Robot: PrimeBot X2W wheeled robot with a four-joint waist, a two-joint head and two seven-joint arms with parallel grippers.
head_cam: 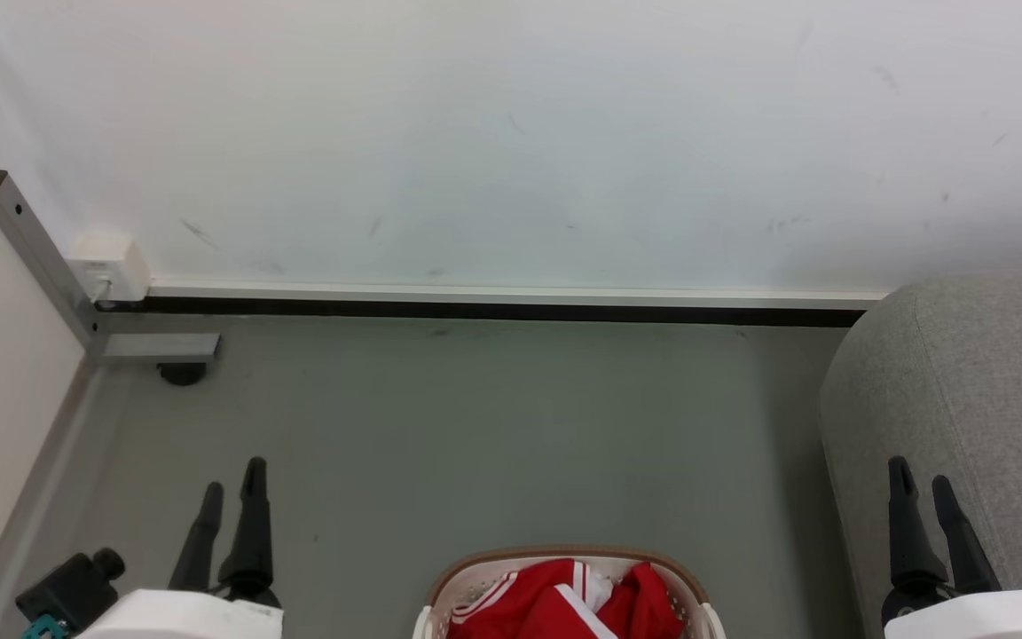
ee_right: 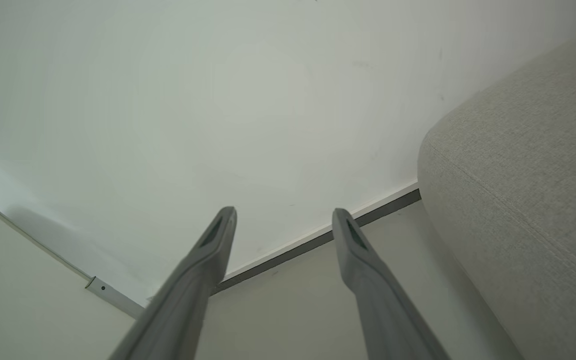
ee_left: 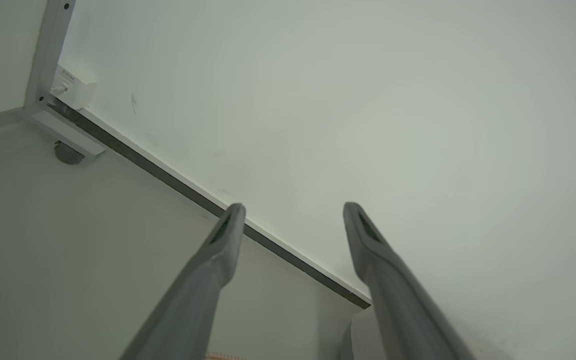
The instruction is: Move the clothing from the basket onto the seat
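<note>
Red clothing (head_cam: pixel 555 608) with white stripes lies bunched in the white perforated basket (head_cam: pixel 462 581), whose brown rim shows at the bottom middle of the head view. The light grey fabric seat (head_cam: pixel 972 390) fills the right side, and its rounded corner (ee_right: pixel 528 190) is close in the right wrist view. My left gripper (head_cam: pixel 233 475) stands open at the lower left, left of the basket, fingers apart over the floor (ee_left: pixel 290 207). My right gripper (head_cam: pixel 919 472) stands open at the lower right, in front of the seat's side, with nothing between its fingers (ee_right: pixel 283 212).
A white wall (head_cam: pixel 511 133) with a dark baseboard (head_cam: pixel 475 309) runs across ahead. A grey metal frame leg (head_cam: pixel 36 253) with a white box (head_cam: pixel 107 266) and a foot stands at the left corner. Grey floor (head_cam: pixel 475 435) lies between wall and basket.
</note>
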